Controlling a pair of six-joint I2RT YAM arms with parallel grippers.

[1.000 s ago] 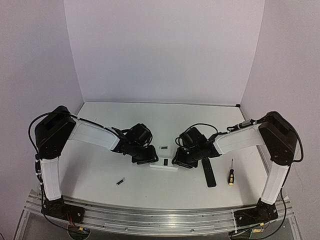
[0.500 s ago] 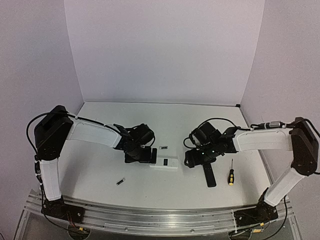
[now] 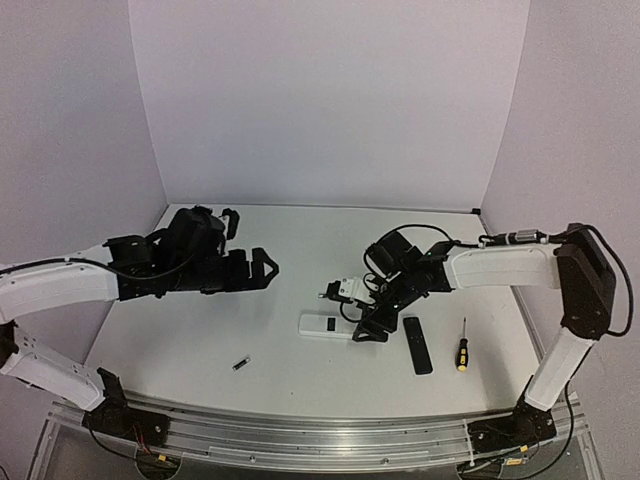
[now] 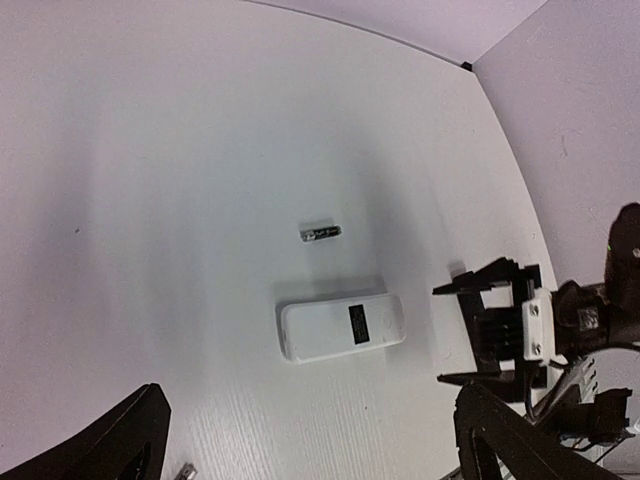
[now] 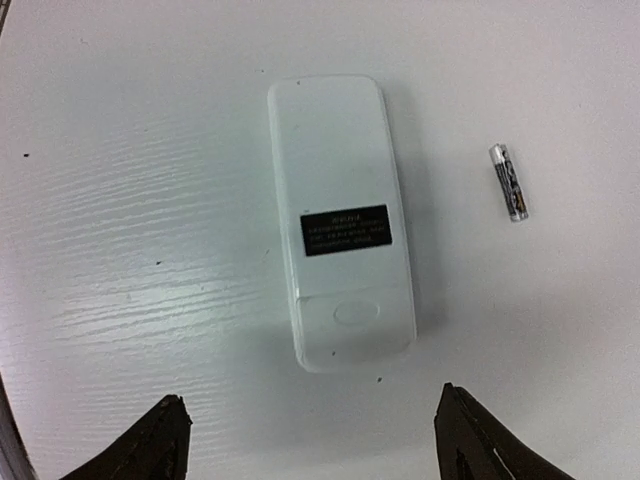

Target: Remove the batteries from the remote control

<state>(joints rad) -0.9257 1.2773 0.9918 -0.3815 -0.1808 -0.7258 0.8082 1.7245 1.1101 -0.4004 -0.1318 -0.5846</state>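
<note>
White tabletop (image 3: 200, 330) and pale lilac walls (image 3: 330, 100) are filling the overhead view, where the left pincer (image 3: 262, 268) is hanging high and wide open, holding nothing. The right pincer (image 3: 347, 310) is hovering low, spread and empty, with the white remote (image 3: 325, 326) lying just off its jaws. A black remote (image 3: 417, 344) and a screwdriver (image 3: 462, 348) are lying behind it, toward its own arm. One loose battery (image 3: 241, 363) is sitting well away, below the left pincer.

From the left wrist, the white remote (image 4: 343, 327) is lying far ahead of the left pincer (image 4: 310, 400), with a second battery (image 4: 321, 232) beyond it.

From the right wrist, the white remote (image 5: 340, 220) is lying label up straight ahead of the right pincer (image 5: 311, 395). Its cover (image 5: 355, 325) is seemingly shut, blocking any cells inside. The second battery (image 5: 508, 181) is resting apart to one side. Closing on that smooth shell is risking a skid into the second battery, sending it rolling.
</note>
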